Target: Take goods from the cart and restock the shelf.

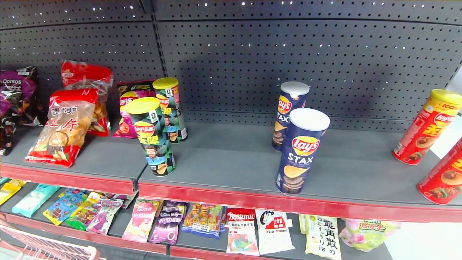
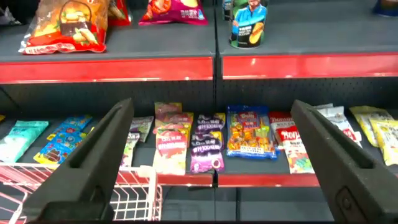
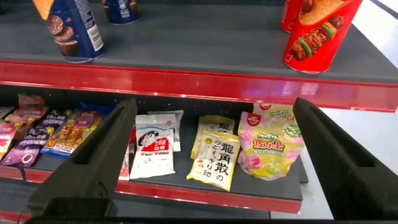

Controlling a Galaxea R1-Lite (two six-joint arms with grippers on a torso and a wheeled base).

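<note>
1. Shop aisle, foreground: cart (image 2: 134,196) rim sits low on the left, nearest the left jaws; its goods are hidden.
2. Left and right jaws: both spread, holding nothing.
3. Beyond: upper shelf (image 1: 231,159), with bare gap between green cans (image 1: 151,137) and blue cans (image 1: 301,151), likely restocking site.

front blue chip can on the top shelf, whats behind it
A second blue can with a white lid stands behind the front blue can, then the grey pegboard wall. The front can covers part of the second can's lower side.
</note>
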